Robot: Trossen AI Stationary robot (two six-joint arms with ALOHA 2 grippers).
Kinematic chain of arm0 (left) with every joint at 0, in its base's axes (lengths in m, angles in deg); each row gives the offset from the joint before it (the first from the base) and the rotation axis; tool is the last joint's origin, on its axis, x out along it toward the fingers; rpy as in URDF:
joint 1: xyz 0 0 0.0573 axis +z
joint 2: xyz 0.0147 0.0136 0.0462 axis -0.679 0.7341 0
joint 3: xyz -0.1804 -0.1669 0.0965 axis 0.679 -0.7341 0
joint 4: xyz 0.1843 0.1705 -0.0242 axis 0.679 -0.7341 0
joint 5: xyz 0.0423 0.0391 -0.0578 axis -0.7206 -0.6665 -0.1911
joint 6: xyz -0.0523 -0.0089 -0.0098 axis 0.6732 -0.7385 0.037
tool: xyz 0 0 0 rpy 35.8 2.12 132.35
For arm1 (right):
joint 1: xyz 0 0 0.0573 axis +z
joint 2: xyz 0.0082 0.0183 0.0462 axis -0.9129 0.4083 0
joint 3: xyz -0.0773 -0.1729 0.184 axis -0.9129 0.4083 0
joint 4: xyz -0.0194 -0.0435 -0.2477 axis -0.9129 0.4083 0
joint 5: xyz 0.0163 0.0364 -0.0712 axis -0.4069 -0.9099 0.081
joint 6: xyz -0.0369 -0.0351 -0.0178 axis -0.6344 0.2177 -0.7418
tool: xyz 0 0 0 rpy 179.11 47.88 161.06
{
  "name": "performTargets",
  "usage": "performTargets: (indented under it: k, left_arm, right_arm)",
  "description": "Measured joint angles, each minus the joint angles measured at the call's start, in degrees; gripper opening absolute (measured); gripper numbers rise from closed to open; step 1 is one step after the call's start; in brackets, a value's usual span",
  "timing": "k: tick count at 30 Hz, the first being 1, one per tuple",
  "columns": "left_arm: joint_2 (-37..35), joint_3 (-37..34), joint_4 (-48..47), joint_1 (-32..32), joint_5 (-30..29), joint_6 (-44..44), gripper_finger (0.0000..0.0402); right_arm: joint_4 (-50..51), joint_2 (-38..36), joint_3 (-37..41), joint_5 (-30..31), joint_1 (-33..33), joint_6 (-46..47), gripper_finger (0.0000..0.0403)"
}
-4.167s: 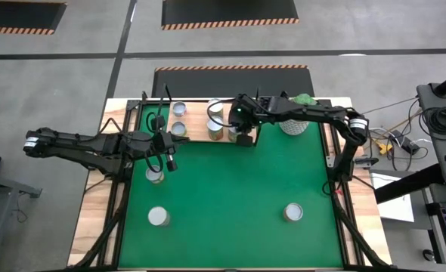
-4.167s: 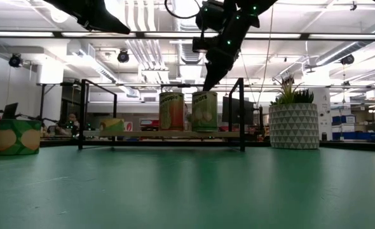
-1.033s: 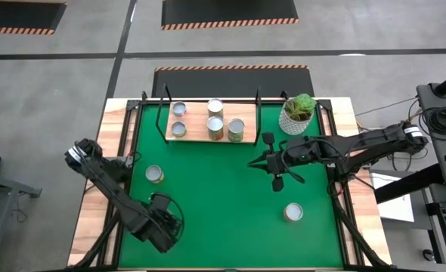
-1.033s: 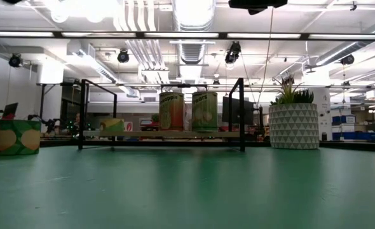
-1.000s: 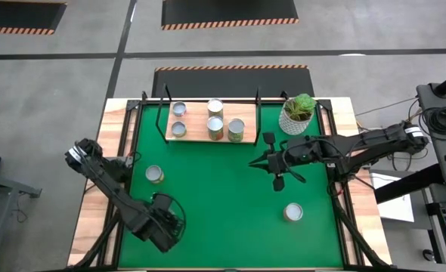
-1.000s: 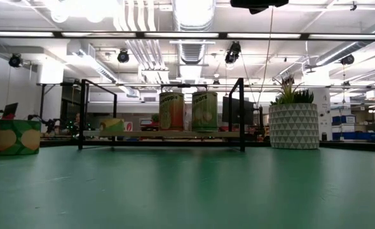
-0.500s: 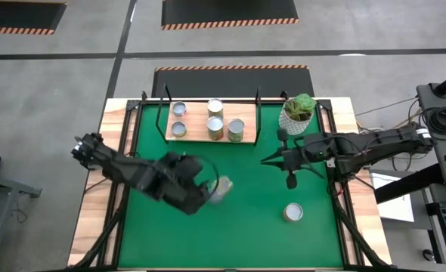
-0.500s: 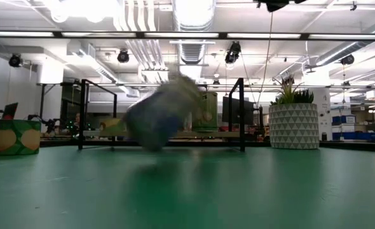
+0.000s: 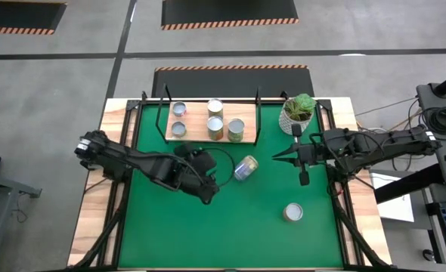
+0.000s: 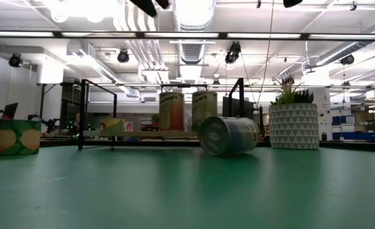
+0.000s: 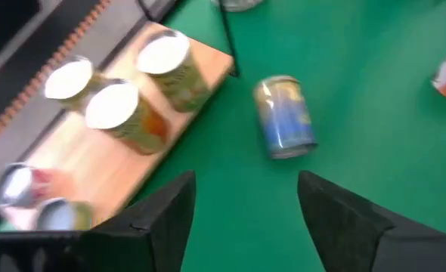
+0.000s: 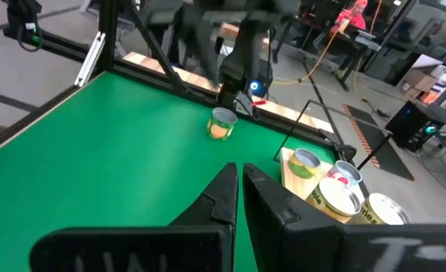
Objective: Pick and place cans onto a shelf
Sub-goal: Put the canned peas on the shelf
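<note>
**Can lying on its side on the mat, just off the shelf**

High view: the shelf (image 9: 210, 125) sat at the mat's far edge carrying five upright cans. A blue-labelled can (image 9: 245, 168) lay on its side on the green mat (image 9: 268, 234), near the shelf's right end and apart from it. The left gripper (image 9: 208, 187) hung over the mat beside this can, not touching it. One upright can (image 9: 292, 212) stood well apart at the mat's near right. The right gripper (image 9: 305, 173) hovered by the potted plant (image 9: 298, 110).

Low view: the toppled can (image 10: 228, 135) rested on the mat in front of the shelf (image 10: 162, 133); another can (image 10: 13, 137) stood far off to one side.

Left wrist view: the left gripper (image 11: 246, 204) had its fingers spread wide, empty, with the fallen can (image 11: 285, 116) lying beyond them.

Right wrist view: the right gripper (image 12: 239, 189) had its fingers pressed together, holding nothing; a lone can (image 12: 222, 124) stood across the mat.
</note>
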Motion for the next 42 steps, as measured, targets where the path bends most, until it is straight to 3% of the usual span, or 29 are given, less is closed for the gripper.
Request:
performTargets:
  k: [8, 13, 21, 25, 29, 37, 42]
  left_arm:
    - [0.24, -16.32, 27.4, 0.36, 10.28, -11.98, 0.0193]
    - [0.24, -25.57, 46.51, 0.71, 9.58, -17.09, 0.0189]
    - [0.24, -36.58, 72.86, 3.96, 4.65, -21.06, 0.0189]
    - [0.27, -38.16, 75.49, 7.09, 8.59, -19.64, 0.0201]
    - [2.19, -38.04, 76.3, 8.43, 9.23, -20.42, 0.0238]
    - [12.62, -29.91, 75.8, 9.14, 0.54, -27.85, 0.034]
    - [17.61, -25.18, 70.93, 10.54, -0.7, -28.77, 0.035]
  right_arm:
    - [1.51, 0.09, 0.0, 2.82, -0.13, 1.53, 0.0013]
    - [1.74, 0.14, -0.02, 9.24, -0.17, 2.55, 0.0013]
    - [1.75, 0.13, -0.02, 9.42, -0.15, 2.07, 0.0013]
    - [1.75, 0.15, -0.04, 9.42, -0.15, 1.7, 0.0013]
    - [1.81, 0.18, -0.03, 9.44, -0.15, 1.18, 0.0013]
    - [2.58, 0.15, -0.04, 9.49, -0.15, 0.5, 0.0013]
    - [2.91, 0.18, -0.04, 9.51, -0.15, 0.41, 0.0013]
